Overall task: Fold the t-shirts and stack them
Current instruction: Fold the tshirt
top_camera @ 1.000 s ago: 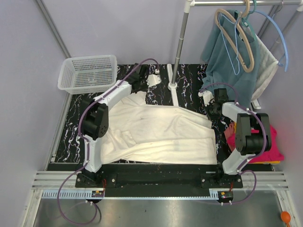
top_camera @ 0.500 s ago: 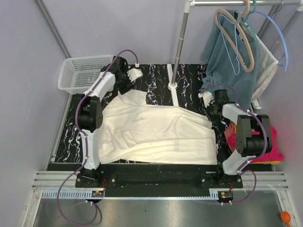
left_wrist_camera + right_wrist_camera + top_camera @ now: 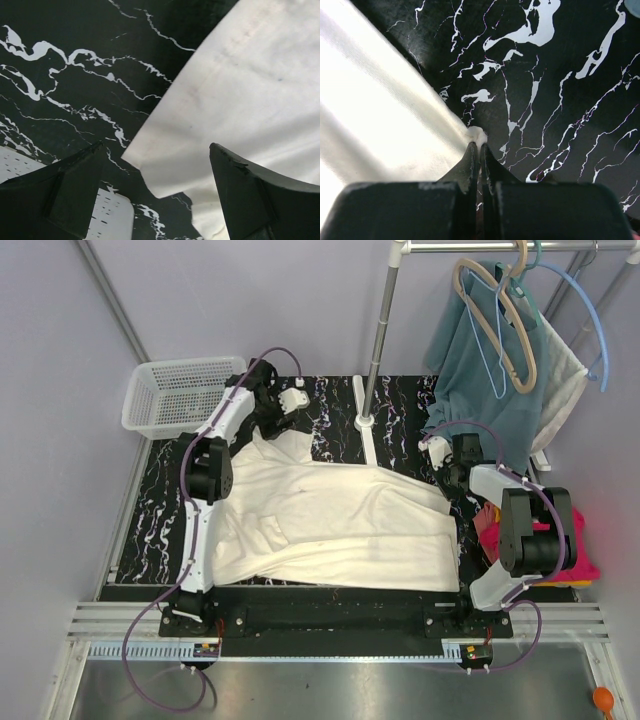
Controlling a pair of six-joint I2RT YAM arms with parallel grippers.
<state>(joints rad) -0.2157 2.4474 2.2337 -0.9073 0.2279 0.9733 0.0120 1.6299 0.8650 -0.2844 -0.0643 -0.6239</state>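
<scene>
A large cream t-shirt lies spread over the black marbled table. My left gripper hovers open above the shirt's far left corner, with nothing between its fingers. In the left wrist view that corner lies flat below the gripper. At the shirt's far right corner my right gripper is shut on a small pinch of cream cloth, seen at its tips. Folded pink and orange t-shirts sit at the right edge, partly hidden by the right arm.
A white mesh basket stands at the far left corner, close to the left gripper. A rack pole rises from a white base at the back centre. A teal garment hangs on hangers at the back right.
My left gripper swung left towards the basket and opened while coming down over the shirt's far left corner. The corner still lies on the table. The right arm has not moved.
</scene>
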